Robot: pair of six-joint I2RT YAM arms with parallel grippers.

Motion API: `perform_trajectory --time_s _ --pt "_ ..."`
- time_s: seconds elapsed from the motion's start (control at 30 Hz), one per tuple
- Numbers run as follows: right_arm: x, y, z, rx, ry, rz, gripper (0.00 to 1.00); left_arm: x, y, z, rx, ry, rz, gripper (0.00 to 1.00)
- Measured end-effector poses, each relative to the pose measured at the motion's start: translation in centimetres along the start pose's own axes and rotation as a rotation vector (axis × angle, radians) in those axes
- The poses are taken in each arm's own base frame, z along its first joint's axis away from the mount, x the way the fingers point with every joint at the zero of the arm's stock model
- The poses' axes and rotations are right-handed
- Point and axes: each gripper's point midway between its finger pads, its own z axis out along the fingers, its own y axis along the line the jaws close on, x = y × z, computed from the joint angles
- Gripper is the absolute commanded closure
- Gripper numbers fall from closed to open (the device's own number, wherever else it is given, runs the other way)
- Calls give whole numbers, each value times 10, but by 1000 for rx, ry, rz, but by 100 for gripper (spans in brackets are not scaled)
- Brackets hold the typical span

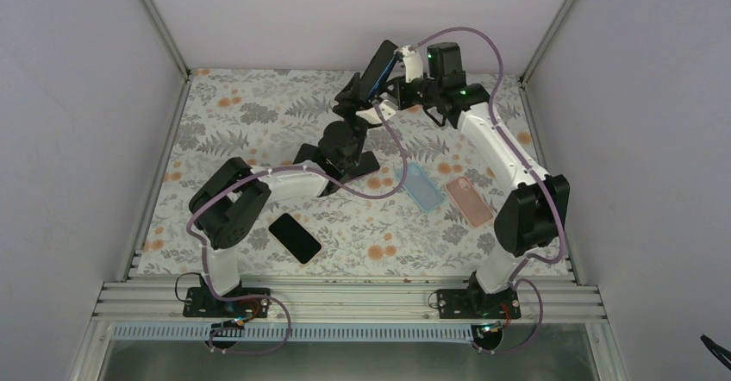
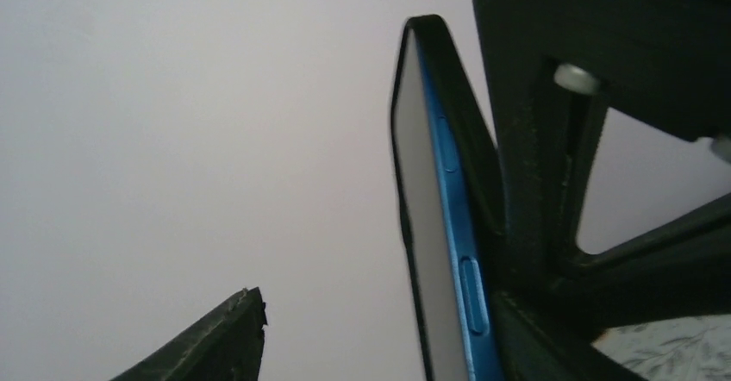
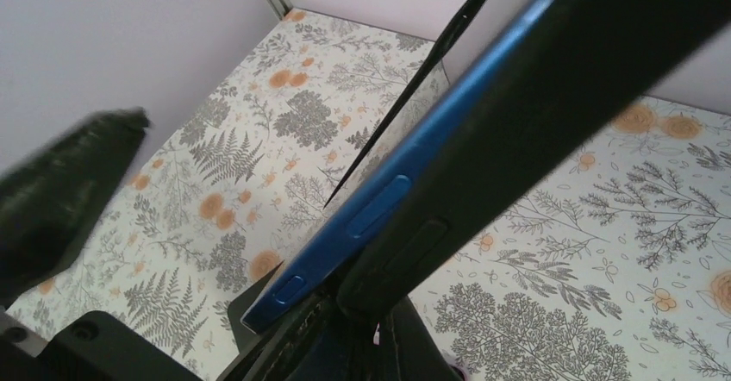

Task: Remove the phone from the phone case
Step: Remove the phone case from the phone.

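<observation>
A blue phone (image 2: 455,226) sits in a black phone case (image 2: 465,114), held up on edge above the back of the table (image 1: 380,68). In the right wrist view the blue phone (image 3: 371,217) has one corner lifted out of the black case (image 3: 534,114). My right gripper (image 3: 392,316) is shut on the lower end of the case. My left gripper (image 2: 379,334) is open around the phone. One of its fingers (image 2: 220,338) stands well clear of the screen. The other side is close against the case back. Both grippers meet at the phone in the top view, the left gripper (image 1: 355,96) and the right gripper (image 1: 398,86).
A bare black phone (image 1: 295,237) lies on the floral table near the left arm's base. A clear blue case (image 1: 423,186) and a pink case (image 1: 469,201) lie side by side at the right. Grey walls and metal posts close in the table.
</observation>
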Motion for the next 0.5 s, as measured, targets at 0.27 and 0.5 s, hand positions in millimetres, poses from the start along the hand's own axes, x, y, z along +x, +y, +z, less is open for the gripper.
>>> perform_trajectory --time_s 0.27,0.5 --pt "-4 10 -9 -29 -10 -39 96 -8 -14 -2 111 -22 -118 90" --pt "7 -1 -15 31 19 -13 97 -8 -32 -7 265 8 -159 98"
